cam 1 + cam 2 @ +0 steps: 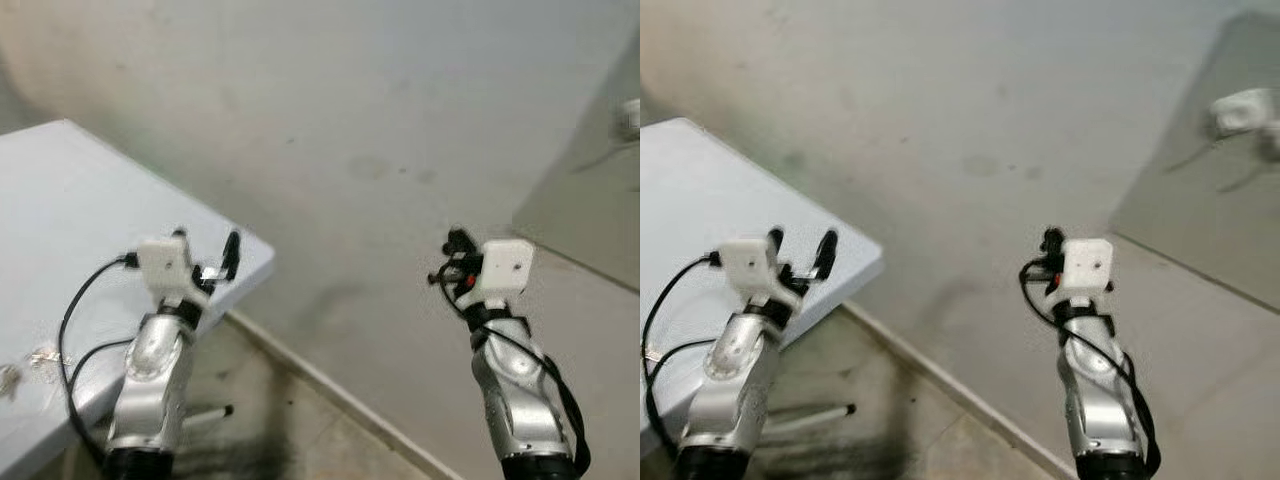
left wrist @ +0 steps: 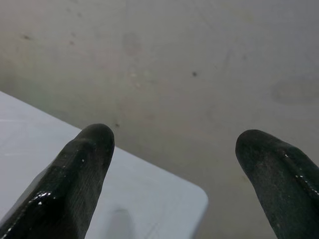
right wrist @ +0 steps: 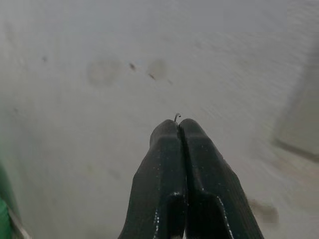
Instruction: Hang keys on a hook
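- A thin curl of wire point(image 3: 176, 116) pokes out above the right gripper point(image 3: 179, 124), whose fingers are pressed together; it may be part of the key ring, though the view is too poor to be sure, and no keys can be made out plainly.
- In the right eye view, the right gripper point(image 1: 1049, 243) sits at centre right, raised toward the bare grey wall point(image 1: 970, 120), likely to carry its load to a hook.
- A pale fitting point(image 1: 1243, 110), blurred, sits at the upper right on a darker panel point(image 1: 1210, 200); it could be the hook.
- The left gripper point(image 1: 205, 252), fingers spread wide and holding nothing, hovers at lower left over the corner of the white table point(image 1: 60, 210), clear of the work.
- Open wall lies between both arms; the table edge is the nearest obstacle.
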Tool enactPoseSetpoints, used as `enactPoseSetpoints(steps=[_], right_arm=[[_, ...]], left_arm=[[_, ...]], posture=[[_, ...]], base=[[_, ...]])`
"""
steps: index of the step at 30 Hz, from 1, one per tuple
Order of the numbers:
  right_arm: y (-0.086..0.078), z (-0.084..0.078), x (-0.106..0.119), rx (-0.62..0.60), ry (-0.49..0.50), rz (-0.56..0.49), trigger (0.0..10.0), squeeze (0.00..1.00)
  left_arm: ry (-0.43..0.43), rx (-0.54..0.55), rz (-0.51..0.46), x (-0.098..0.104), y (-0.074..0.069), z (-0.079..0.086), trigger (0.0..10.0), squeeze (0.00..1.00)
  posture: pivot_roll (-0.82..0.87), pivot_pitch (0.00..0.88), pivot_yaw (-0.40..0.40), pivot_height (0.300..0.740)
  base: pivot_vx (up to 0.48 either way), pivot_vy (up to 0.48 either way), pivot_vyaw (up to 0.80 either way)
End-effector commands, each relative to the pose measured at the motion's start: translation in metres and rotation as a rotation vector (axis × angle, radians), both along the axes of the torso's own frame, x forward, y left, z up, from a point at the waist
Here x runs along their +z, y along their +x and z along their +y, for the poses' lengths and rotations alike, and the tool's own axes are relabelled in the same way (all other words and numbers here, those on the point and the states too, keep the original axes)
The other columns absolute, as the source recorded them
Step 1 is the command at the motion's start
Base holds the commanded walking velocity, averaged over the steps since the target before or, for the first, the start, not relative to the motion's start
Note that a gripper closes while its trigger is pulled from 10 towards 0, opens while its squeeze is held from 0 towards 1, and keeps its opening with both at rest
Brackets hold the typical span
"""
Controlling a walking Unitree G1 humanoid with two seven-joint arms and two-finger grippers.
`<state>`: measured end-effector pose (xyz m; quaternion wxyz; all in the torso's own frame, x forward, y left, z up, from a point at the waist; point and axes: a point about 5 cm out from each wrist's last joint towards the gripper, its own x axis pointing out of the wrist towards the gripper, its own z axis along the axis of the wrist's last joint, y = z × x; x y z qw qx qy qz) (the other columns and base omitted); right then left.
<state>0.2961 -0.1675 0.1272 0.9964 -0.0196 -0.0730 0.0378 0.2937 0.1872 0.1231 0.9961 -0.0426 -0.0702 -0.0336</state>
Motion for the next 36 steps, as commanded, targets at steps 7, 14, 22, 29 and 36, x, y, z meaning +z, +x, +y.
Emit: enactPoseSetpoints(steps=[7,14,22,29,36], right_arm=[[-0.009,-0.011,-0.001,-0.024,-0.019,0.007,10.0,0.00],[-0.011,-0.009,0.000,-0.030,-0.016,0.006,10.0,0.00],[-0.012,-0.007,0.001,-0.038,-0.004,0.005,10.0,0.00],[-0.012,-0.007,0.001,-0.051,-0.002,0.013,10.0,0.00],[-0.011,-0.007,0.002,-0.066,0.024,0.006,10.0,0.00]], left_arm=[[-0.015,-0.019,-0.012,0.006,-0.004,-0.004,10.0,0.00],[-0.013,-0.034,-0.009,0.007,-0.004,-0.006,10.0,0.00],[-0.019,-0.062,-0.002,0.008,-0.003,-0.013,10.0,0.00],[-0.006,-0.066,0.011,0.005,-0.003,-0.019,10.0,0.00],[-0.011,-0.079,0.016,0.004,-0.005,-0.025,10.0,0.00]], posture=[[-0.03,0.000,-0.036,0.740],[-0.04,0.000,-0.028,0.740],[-0.04,0.000,-0.024,0.740],[-0.04,0.000,-0.026,0.740],[-0.04,0.000,-0.027,0.740]], base=[[0.000,0.000,-0.74],[0.000,0.000,-0.74],[0.000,0.000,-0.73],[0.000,0.000,-0.73],[0.000,0.000,-0.61]])
